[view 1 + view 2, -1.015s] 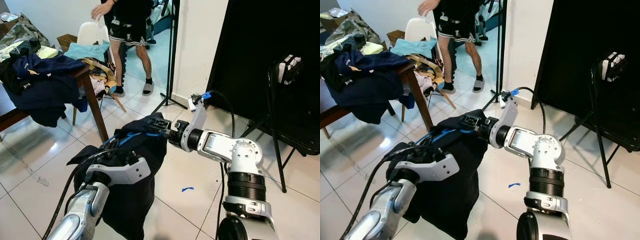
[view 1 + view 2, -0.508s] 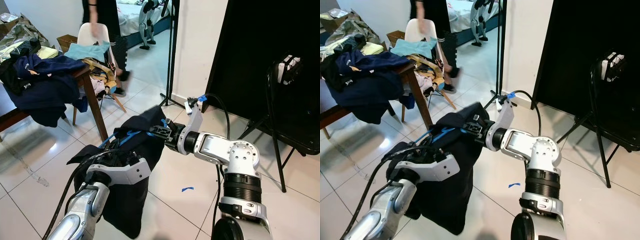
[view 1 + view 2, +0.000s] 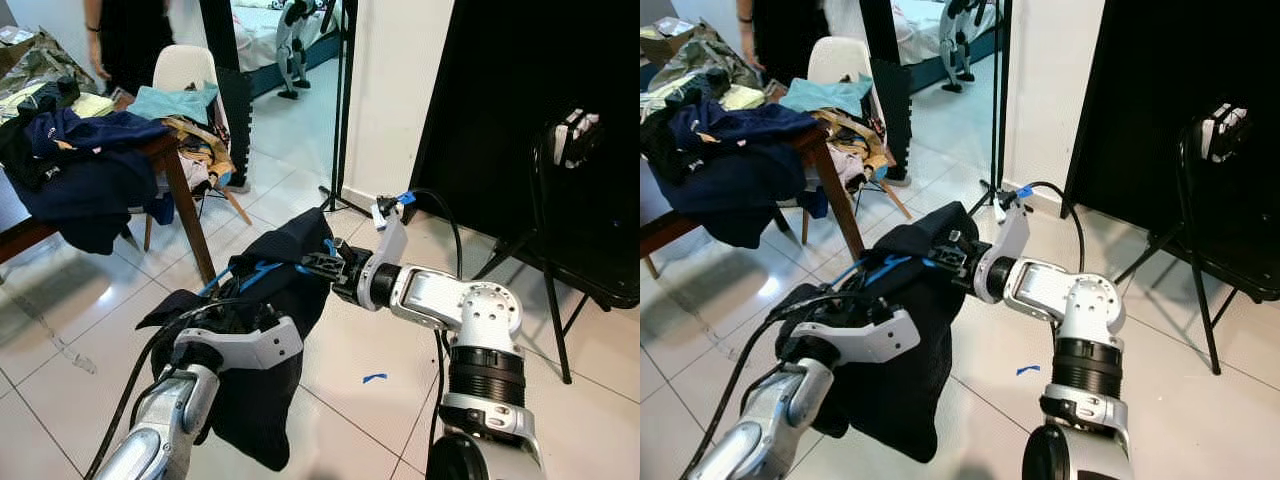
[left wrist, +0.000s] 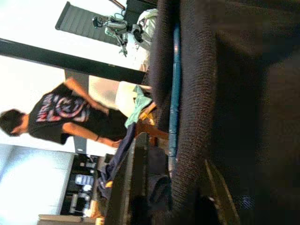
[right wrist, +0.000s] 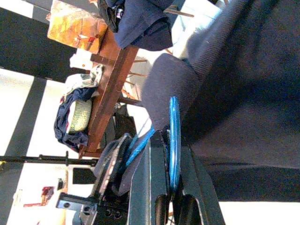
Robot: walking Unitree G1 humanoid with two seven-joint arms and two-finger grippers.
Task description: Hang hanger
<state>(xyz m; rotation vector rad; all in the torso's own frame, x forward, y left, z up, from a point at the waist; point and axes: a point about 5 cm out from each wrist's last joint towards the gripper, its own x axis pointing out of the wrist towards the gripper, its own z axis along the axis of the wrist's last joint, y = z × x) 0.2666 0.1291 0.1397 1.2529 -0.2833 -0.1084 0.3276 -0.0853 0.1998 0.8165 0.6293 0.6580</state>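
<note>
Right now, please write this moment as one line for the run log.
right hand: shut on blue hanger | left hand: under black garment, grip unclear | garment off floor | not yet hung

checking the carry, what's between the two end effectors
In the left eye view, a blue plastic hanger spans from the left end effector to the right end effector, with a black fabric garment draped over it.

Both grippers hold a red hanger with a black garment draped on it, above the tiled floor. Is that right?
Not quite: the hanger is blue, not red, as the right wrist view shows. The rest stands: the left gripper and right gripper hold it with the black garment draped on it, above the tiled floor.
</note>
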